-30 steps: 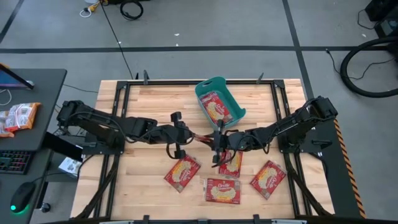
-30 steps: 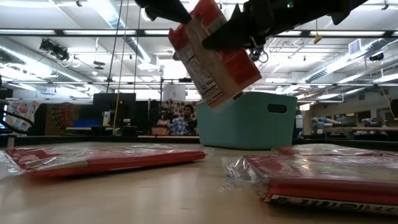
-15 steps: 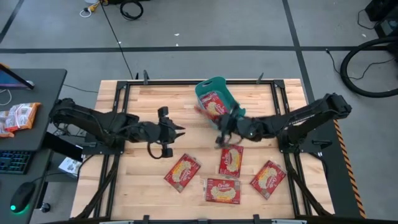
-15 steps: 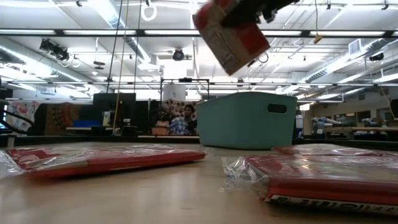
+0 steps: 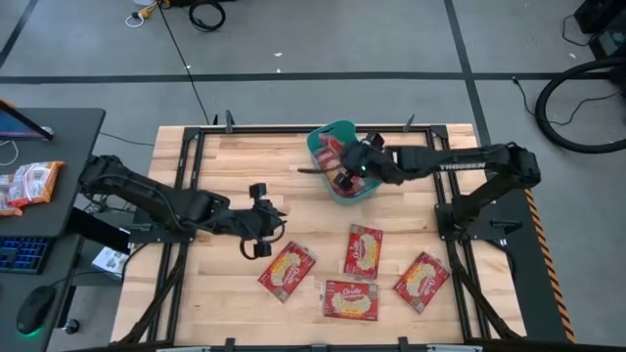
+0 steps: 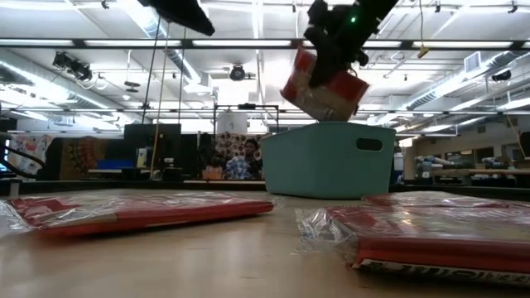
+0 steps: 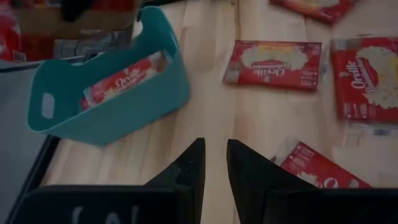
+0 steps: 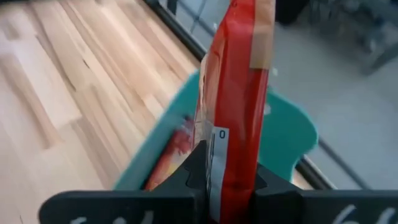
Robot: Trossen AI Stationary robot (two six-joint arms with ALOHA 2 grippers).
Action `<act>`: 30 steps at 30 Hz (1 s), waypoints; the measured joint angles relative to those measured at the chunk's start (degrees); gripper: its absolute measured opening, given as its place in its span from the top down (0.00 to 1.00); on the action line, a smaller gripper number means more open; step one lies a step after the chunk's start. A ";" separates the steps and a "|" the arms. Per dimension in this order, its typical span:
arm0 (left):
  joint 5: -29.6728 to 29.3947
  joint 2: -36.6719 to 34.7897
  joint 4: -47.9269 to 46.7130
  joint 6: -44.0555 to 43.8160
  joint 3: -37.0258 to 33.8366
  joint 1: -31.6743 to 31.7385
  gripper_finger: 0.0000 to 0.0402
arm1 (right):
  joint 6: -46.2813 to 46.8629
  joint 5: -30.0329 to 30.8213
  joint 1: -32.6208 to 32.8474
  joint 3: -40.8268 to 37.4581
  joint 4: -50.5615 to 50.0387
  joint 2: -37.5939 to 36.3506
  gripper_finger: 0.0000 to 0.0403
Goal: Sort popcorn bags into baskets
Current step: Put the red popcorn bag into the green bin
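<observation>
The teal basket (image 5: 370, 179) stands at the table's far middle and shows in the low view (image 6: 331, 161). One popcorn bag (image 7: 127, 78) lies inside it. My right gripper (image 8: 227, 171) is over the basket, shut on another red popcorn bag (image 6: 325, 87). Several more bags lie flat on the near half of the table (image 5: 287, 271) (image 5: 364, 251) (image 5: 350, 299) (image 5: 422, 281). My left gripper (image 5: 279, 223) hovers left of centre, holding nothing; in the left wrist view (image 7: 216, 163) its fingers stand a narrow gap apart. My right gripper pinches the popcorn bag between its two fingers (image 8: 198, 167), which lie on the bag's flat faces at one end (image 8: 231, 155). It comes slanting down from the table's right. The bag is lifted clear and hangs tilted below the gripper, just above the basket's rim (image 6: 319, 124).
Bare wood lies between my left gripper and the basket. A black frame (image 5: 293, 129) runs round the table. An orange-and-white snack packet (image 5: 29, 184) sits on the side desk at the left. People show far off in the room behind the table (image 6: 244, 157).
My right gripper has carried the popcorn bag up from the table's middle and toward the far edge; the bag now hangs just over the basket. My left gripper, which was beside that bag a second ago, has drawn back toward the table's left and near edges.
</observation>
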 joint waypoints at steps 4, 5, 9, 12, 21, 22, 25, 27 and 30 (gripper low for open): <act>0.28 0.00 0.16 -1.51 -1.75 -0.23 0.82 | 1.02 -3.32 -3.77 1.96 -3.10 2.73 0.91; 0.31 0.00 -0.33 -2.19 -1.76 -0.27 0.82 | 1.31 -4.12 -4.58 2.29 -3.71 3.56 0.91; 1.66 -0.02 -0.15 -3.18 -1.77 -0.99 0.82 | 3.45 -7.50 -7.15 4.06 -7.85 7.52 0.91; 1.80 -0.04 -0.08 -3.73 -1.75 -1.57 0.82 | 4.24 -7.99 -8.41 5.61 -9.73 10.39 0.91; 1.79 -0.04 -0.22 -4.18 -1.75 -2.12 0.82 | 3.66 -14.62 -9.70 7.70 -10.15 17.48 0.89; 1.80 -0.04 -0.21 -4.18 -1.76 -2.12 0.82 | 3.24 -15.80 -9.70 7.70 -9.48 17.79 0.87; 1.79 -0.04 -0.21 -4.17 -1.75 -2.09 0.82 | 2.07 -18.42 -9.58 7.72 -7.99 18.26 0.80; 1.79 -0.04 -0.21 -4.17 -1.75 -2.09 0.82 | 2.01 -19.77 -9.57 7.72 -7.07 18.24 0.75; 1.79 -0.04 -0.23 -4.17 -1.75 -2.11 0.82 | 1.93 -21.69 -9.57 7.72 -6.59 17.83 0.66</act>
